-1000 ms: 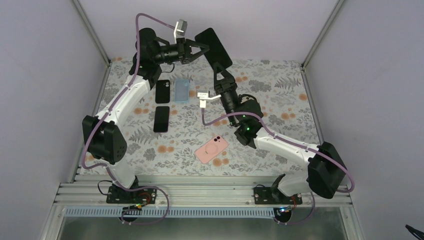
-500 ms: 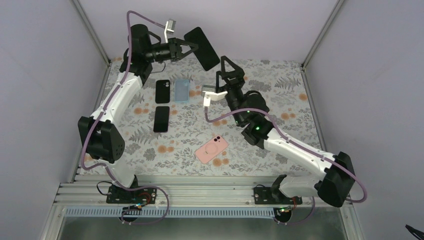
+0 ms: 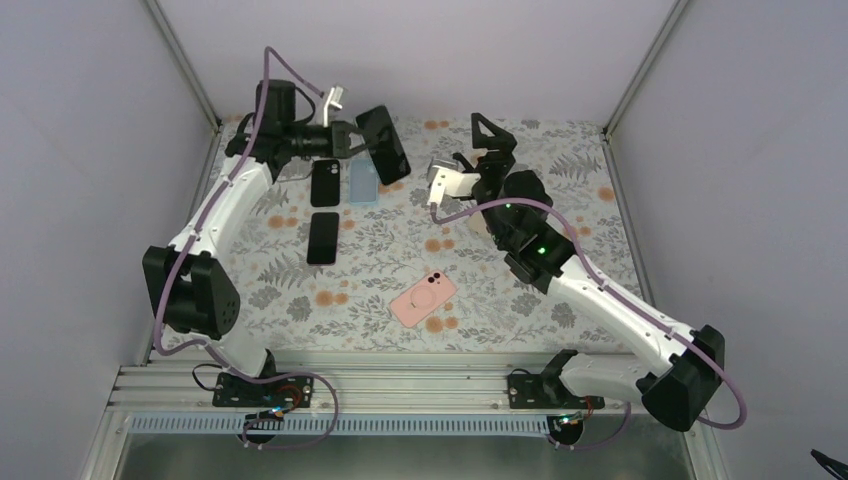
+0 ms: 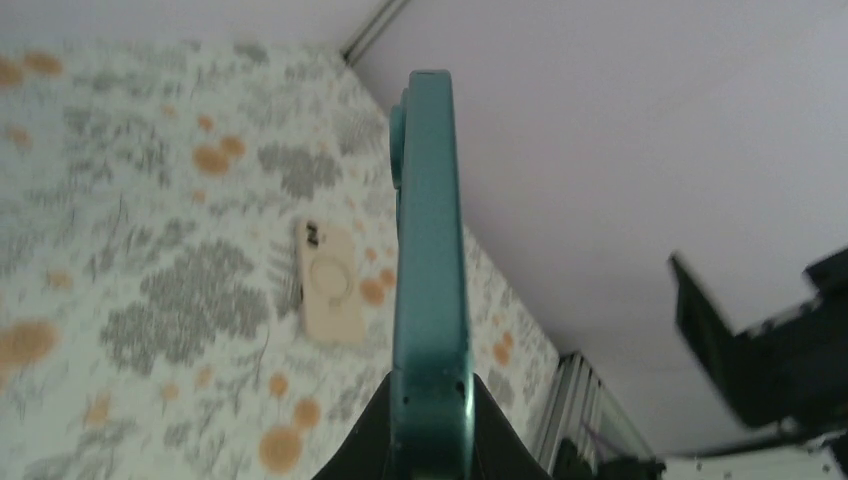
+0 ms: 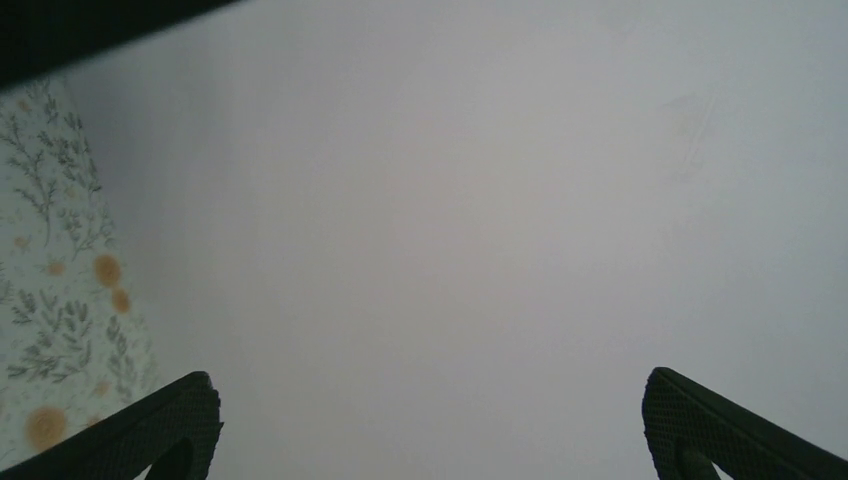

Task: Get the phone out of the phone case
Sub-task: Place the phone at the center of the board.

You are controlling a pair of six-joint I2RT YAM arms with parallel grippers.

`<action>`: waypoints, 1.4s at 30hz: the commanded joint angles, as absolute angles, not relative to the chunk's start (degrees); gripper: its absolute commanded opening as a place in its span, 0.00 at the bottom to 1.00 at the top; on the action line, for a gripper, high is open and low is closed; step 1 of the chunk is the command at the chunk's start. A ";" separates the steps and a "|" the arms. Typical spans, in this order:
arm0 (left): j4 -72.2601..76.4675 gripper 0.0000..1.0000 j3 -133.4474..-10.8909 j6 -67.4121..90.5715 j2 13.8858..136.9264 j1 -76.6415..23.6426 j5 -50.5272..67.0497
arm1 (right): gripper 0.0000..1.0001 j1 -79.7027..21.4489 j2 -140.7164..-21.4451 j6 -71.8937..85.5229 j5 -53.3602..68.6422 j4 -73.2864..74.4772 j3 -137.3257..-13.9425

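My left gripper (image 3: 352, 140) (image 4: 430, 388) is shut on the bottom end of a dark teal phone. It holds the phone in the air above the back left of the table. The left wrist view shows the phone edge-on with a camera bump near its top. The top view shows its dark flat face. My right gripper (image 3: 493, 135) (image 5: 430, 405) is open wide to the right of the phone. It is apart from the phone, has nothing between its fingers (image 5: 170, 420), and faces the back wall.
Two black phones (image 3: 325, 183) (image 3: 323, 238) and a light blue case (image 3: 364, 181) lie on the floral table cover below the held phone. A pink cased phone (image 3: 423, 299) (image 4: 327, 283) lies nearer the middle front. Grey walls enclose the table on three sides.
The right gripper let go of the teal phone, opened wide and drew back to the right. The left arm carried the phone left and lower.
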State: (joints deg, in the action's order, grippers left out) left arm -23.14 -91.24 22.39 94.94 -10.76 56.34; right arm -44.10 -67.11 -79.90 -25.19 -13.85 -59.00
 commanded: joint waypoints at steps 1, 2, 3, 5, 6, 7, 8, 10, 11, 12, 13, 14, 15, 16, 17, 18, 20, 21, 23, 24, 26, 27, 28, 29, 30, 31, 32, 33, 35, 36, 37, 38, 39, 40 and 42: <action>-33.86 0.02 -86.28 7.26 92.65 -10.49 57.08 | 0.99 -42.46 -65.14 -73.18 -25.37 -8.77 -60.96; -35.62 0.03 -85.11 5.40 92.91 -10.44 56.79 | 0.99 -42.11 -65.05 -72.48 -25.22 -8.19 -61.26; -36.40 0.02 -83.32 4.25 92.93 -10.38 56.11 | 0.99 -41.72 -65.00 -71.63 -24.89 -7.32 -61.71; -37.07 0.02 -79.05 1.67 92.25 -10.43 53.08 | 0.99 -41.06 -64.91 -69.73 -24.28 -5.53 -62.88; -37.39 0.02 -77.55 0.66 92.05 -10.38 51.91 | 0.99 -40.78 -64.87 -68.97 -24.01 -4.75 -63.34; -38.24 0.02 -76.60 -0.36 92.34 -10.42 51.12 | 0.99 -40.58 -64.86 -68.43 -23.78 -4.28 -63.79; -39.22 0.02 -75.84 -1.29 92.78 -10.32 50.79 | 0.99 -40.46 -64.94 -68.17 -23.77 -4.06 -63.95; -39.57 0.02 -73.64 -2.51 93.22 -10.24 50.16 | 0.99 -40.27 -65.10 -68.11 -23.85 -4.04 -64.03; -39.96 0.02 -72.76 -3.26 93.50 -10.21 49.67 | 0.99 -40.19 -65.17 -68.18 -23.99 -3.98 -64.07; -40.76 0.02 -72.17 -4.26 94.14 -10.20 49.13 | 0.99 -40.13 -65.27 -68.20 -24.13 -4.03 -64.14; -41.93 0.02 -71.85 -5.18 95.23 -10.15 48.56 | 0.99 -40.08 -65.28 -68.08 -24.02 -4.04 -64.22; -43.02 0.02 -71.72 -6.05 96.11 -10.09 48.16 | 0.99 -40.01 -65.28 -67.91 -23.96 -3.95 -64.35; -43.90 0.02 -71.58 -6.88 97.10 -9.98 48.20 | 0.99 -39.93 -65.30 -67.69 -23.91 -3.77 -64.56; -44.40 0.02 -71.47 -7.47 97.94 -9.83 48.43 | 0.99 -39.86 -65.36 -67.50 -23.76 -3.54 -64.66; -44.93 0.02 -71.64 -7.95 98.98 -9.74 48.69 | 0.99 -39.77 -65.39 -67.35 -23.66 -3.38 -64.76; -45.40 0.02 -71.82 -8.40 99.90 -9.68 49.02 | 0.99 -39.74 -65.39 -67.33 -23.64 -3.38 -64.71; -46.05 0.02 -72.38 -8.98 101.71 -9.57 49.46 | 0.99 -39.68 -65.39 -67.41 -23.73 -3.34 -64.69; -46.27 0.02 -72.77 -9.13 102.47 -9.43 49.33 | 0.99 -39.64 -65.37 -67.35 -23.79 -3.22 -64.69; -47.03 0.02 -73.75 -9.54 104.32 -9.26 48.88 | 0.99 -39.51 -65.39 -67.26 -23.78 -2.93 -64.77; -47.44 0.03 -74.27 -9.76 105.14 -9.07 49.05 | 0.99 -39.42 -65.34 -67.14 -23.71 -2.86 -64.85; -48.35 0.03 -75.32 -10.32 106.84 -9.00 49.34 | 0.99 -39.31 -65.46 -67.00 -23.60 -2.68 -64.94; -48.87 0.03 -75.90 -10.73 107.71 -8.97 49.51 | 0.99 -39.29 -65.51 -66.91 -23.53 -2.72 -65.03; -49.21 0.03 -76.35 -10.92 108.44 -8.90 49.42 | 0.99 -39.22 -65.59 -66.83 -23.49 -2.67 -65.10; -49.55 0.03 -77.01 -11.16 109.16 -8.82 49.33 | 0.99 -39.16 -65.66 -66.69 -23.47 -2.64 -65.27; -49.84 0.03 -77.31 -11.46 109.90 -8.73 49.24 | 0.99 -39.12 -65.76 -66.57 -23.42 -2.56 -65.34; -49.98 0.03 -77.56 -11.58 110.54 -8.63 48.99 | 0.99 -39.07 -65.82 -66.45 -23.38 -2.41 -65.45; -50.01 0.03 -77.88 -11.60 111.17 -8.55 48.58 | 0.99 -38.99 -65.88 -66.34 -23.27 -2.26 -65.51; -50.01 0.03 -78.14 -11.48 111.75 -8.41 48.12 | 0.99 -39.01 -65.91 -66.32 -23.15 -2.20 -65.56; -50.26 0.05 -78.85 -11.31 113.20 -8.15 47.23 | 0.99 -38.94 -65.95 -66.12 -23.09 -2.03 -65.57; -50.54 0.05 -79.37 -11.38 113.85 -8.03 46.92 | 0.99 -38.94 -66.03 -66.10 -23.11 -1.95 -65.63; -50.84 0.06 -79.86 -11.49 114.55 -7.88 46.67 | 0.99 -38.89 -66.12 -66.02 -23.01 -1.85 -65.72; -51.15 0.06 -80.42 -11.64 115.22 -7.76 46.47 | 0.99 -38.93 -66.22 -65.94 -22.97 -1.80 -65.81; -51.34 0.07 -80.90 -11.71 115.81 -7.67 46.14 | 0.99 -38.93 -66.27 -65.87 -22.92 -1.70 -65.88; -51.53 0.08 -81.49 -11.69 116.40 -7.58 45.88 | 0.99 -38.86 -66.37 -65.77 -22.87 -1.54 -66.04; -51.75 0.10 -82.22 -11.48 117.39 -7.35 45.39 | 0.99 -38.85 -66.68 -65.68 -22.74 -1.33 -66.24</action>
State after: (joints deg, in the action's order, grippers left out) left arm -51.75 -79.88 -9.87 115.04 -8.01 47.57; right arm -39.27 -66.02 -67.33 -23.20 -1.58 -64.38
